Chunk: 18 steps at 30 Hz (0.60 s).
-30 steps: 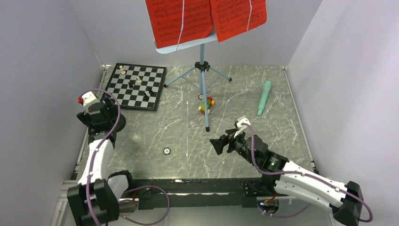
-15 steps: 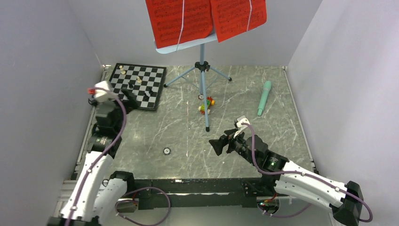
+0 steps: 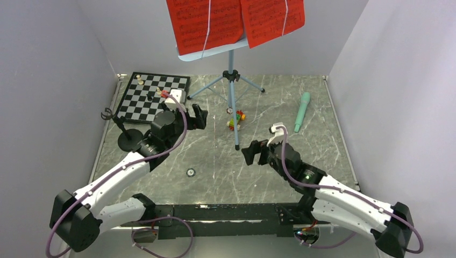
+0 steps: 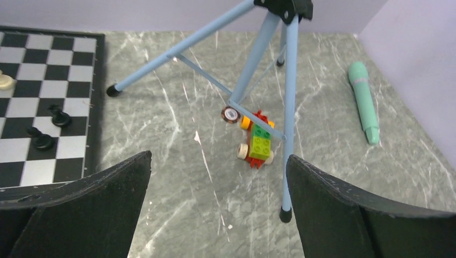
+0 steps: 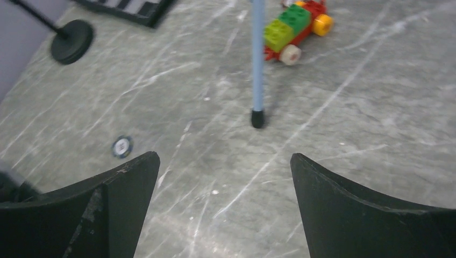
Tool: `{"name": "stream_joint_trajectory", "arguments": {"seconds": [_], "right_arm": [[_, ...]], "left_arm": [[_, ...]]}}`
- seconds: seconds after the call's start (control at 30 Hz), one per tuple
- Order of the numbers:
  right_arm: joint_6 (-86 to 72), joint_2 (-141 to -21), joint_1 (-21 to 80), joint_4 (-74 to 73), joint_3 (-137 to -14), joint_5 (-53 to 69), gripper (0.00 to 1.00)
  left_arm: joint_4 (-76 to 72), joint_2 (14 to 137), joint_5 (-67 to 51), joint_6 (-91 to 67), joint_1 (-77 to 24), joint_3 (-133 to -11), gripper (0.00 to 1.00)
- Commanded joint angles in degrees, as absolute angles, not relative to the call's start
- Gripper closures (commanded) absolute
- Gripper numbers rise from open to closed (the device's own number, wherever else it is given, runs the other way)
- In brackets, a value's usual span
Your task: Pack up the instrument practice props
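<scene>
Black round-base mic stand (image 3: 129,141), uncovered since the left gripper (image 3: 194,117) swung inward past the chessboard (image 3: 137,102), stands far left; that gripper's jaws gape empty. Red sheet-music pages (image 3: 209,21) top the slim pale-blue tripod music stand (image 3: 232,91) at centre-back. The right gripper (image 3: 254,153), likewise spread wide, sits near its front foot, and the smooth mint-green microphone (image 3: 301,111) lies rightward.

Your left arm (image 3: 115,180) angled up from lower left toward mid-frame, left gripper (image 3: 199,117) spread wide and empty, your right arm (image 3: 344,201) reaching in from lower right, right gripper (image 3: 248,153) equally wide, nothing held
</scene>
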State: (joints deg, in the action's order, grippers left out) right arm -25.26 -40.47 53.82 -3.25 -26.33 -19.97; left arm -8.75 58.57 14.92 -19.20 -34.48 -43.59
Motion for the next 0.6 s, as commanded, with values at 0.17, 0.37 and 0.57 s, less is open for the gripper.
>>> {"name": "stream_joint_trajectory", "arguments": {"seconds": [0.17,0.37,0.57], "right_arm": [[-31.3,-56.3,36.0,6.1,-30.4,-6.6,0.14],[-28.1,-71.3,35.3,10.1,-40.8,-5.5,0.15],[-26.1,-84.5,33.7,11.7,-48.8,-4.1,0.21]], "left_arm": [[-12.8,55.1,9.3,-25.0,-34.6,-38.3,0.01],[-16.3,47.3,4.2,-30.1,-34.5,-28.2,0.01],[-12.2,42.3,2.3,-33.0,-34.5,-24.5,0.01]]}}
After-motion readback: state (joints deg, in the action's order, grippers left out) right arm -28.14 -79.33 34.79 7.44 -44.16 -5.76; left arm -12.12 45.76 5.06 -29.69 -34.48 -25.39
